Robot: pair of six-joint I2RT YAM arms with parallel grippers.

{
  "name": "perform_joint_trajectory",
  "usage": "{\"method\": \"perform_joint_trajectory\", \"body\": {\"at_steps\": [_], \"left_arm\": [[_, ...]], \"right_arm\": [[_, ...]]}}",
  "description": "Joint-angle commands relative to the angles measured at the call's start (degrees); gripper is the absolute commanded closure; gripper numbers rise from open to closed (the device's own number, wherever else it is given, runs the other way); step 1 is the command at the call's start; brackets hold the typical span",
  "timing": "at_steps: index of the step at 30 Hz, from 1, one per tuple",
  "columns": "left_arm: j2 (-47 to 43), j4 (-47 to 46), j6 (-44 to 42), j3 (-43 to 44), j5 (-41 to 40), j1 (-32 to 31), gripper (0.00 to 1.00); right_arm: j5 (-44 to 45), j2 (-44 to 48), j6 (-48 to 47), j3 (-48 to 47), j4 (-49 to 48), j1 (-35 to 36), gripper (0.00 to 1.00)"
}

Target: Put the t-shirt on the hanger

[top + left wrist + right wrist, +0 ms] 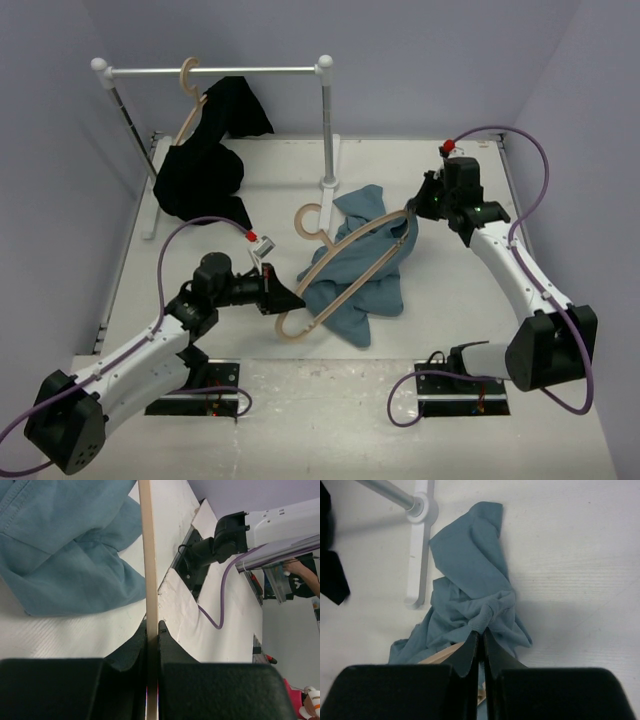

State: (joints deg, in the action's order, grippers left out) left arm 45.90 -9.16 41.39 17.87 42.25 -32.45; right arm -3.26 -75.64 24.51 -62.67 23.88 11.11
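Jaws of left gripper (153, 625) clamp the hanger (148, 555) bar edge-on. Right gripper (481, 632) jaws pinch a t-shirt (470, 570) fold, w/ the rest bunched btwn both grippers. Risks, IMO: thin pinch slips under pull, or hanger twists in left's narrow grip.

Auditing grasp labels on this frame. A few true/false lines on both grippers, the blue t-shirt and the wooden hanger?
1. The left gripper is shut on the pale tan wooden hanger. True.
2. The right gripper is open, holding nothing. False: it pinches a fold of the slate-blue cotton t-shirt.
3. The black garment hangs from the metal rail. True.
4. The t-shirt hangs from the rail. False: it lies crumpled on the white table.
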Motion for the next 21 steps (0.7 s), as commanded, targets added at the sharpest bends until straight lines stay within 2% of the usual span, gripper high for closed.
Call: {"method": "perform_joint_trajectory", "body": {"at_steps": [1, 10, 16, 21], "left_arm": [[0.86, -4.38, -0.03, 0.72, 1.35, -0.73, 1.0], [2.87, -2.65, -1.13, 4.58, -6.13, -1.36, 1.0], [2.34, -4.48, 0.4, 5.6, -10.49, -2.13, 1.0], [0.13, -4.99, 1.93, 6.58, -15.78, -2.84, 1.0]], "right_arm": [[-8.12, 1.41, -3.76, -0.96, -3.55, -0.3, 1.0], [-12.22, 7.14, -1.7, 2.47, -3.77, 0.26, 1.0], [-12.41, 11.67, 2.15, 4.15, -4.63, 4.05, 1.0], [-7.44, 14.84, 6.86, 6.02, -5.1, 8.65, 1.0]]}}
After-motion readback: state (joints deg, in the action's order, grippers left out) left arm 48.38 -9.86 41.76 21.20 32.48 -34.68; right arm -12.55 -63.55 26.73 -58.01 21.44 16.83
